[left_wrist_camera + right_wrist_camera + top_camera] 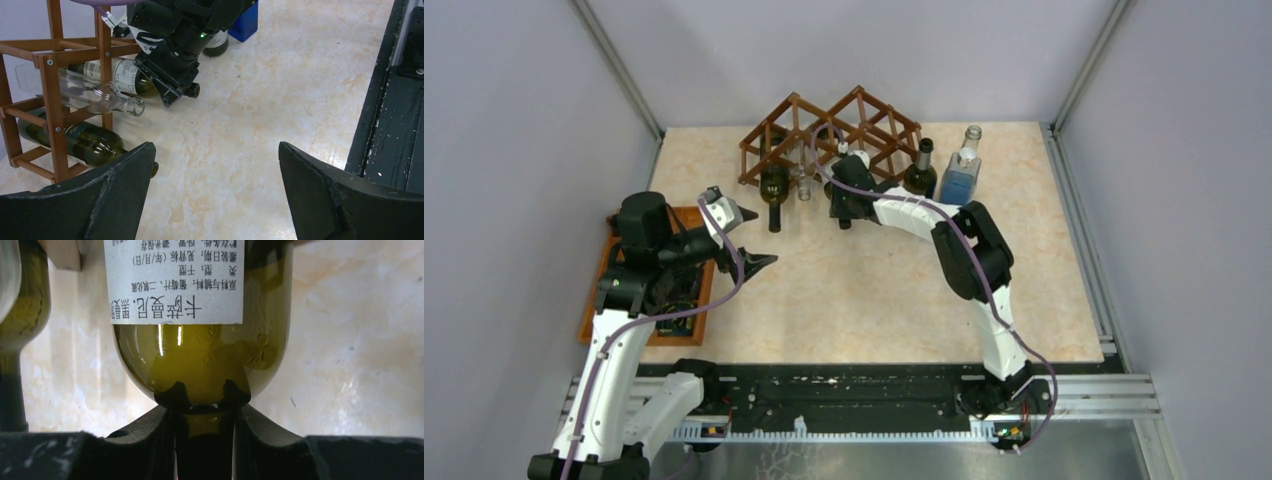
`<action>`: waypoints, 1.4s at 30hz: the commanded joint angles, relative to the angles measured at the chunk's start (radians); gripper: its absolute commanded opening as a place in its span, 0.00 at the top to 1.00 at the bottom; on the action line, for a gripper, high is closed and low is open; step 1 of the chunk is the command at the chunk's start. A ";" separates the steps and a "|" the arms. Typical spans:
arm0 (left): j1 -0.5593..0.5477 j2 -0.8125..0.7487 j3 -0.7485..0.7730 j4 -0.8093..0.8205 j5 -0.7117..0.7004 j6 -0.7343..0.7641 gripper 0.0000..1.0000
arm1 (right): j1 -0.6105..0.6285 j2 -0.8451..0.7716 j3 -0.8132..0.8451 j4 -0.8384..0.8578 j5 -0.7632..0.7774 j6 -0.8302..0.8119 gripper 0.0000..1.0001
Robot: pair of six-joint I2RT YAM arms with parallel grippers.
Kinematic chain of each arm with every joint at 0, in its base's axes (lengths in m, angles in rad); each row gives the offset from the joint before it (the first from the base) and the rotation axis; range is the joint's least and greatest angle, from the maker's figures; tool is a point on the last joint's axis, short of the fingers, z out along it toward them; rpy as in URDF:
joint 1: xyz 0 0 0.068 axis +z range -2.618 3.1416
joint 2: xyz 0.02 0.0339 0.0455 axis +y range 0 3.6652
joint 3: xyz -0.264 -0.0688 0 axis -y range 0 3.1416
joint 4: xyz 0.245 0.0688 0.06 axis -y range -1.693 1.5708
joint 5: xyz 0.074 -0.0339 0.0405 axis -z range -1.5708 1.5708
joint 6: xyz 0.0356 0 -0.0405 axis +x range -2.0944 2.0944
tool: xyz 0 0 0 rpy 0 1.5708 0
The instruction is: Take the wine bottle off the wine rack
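Right claw (204, 392) is clamped on the neck of the wine bottle (200, 355), which lies in the wine rack (52, 110), neck toward the arms. The grasp seems made. Next, I think, comes a straight pull along the neck, clear of the slats. Left claw (216, 150) stands wide apart.

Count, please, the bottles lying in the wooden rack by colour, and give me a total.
Green bottles: 2
Clear bottles: 1
Total in the rack: 3
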 commanded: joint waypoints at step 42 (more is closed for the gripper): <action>-0.004 -0.015 -0.036 0.012 0.018 -0.003 0.01 | 0.129 -0.553 -0.580 0.295 0.081 0.010 1.00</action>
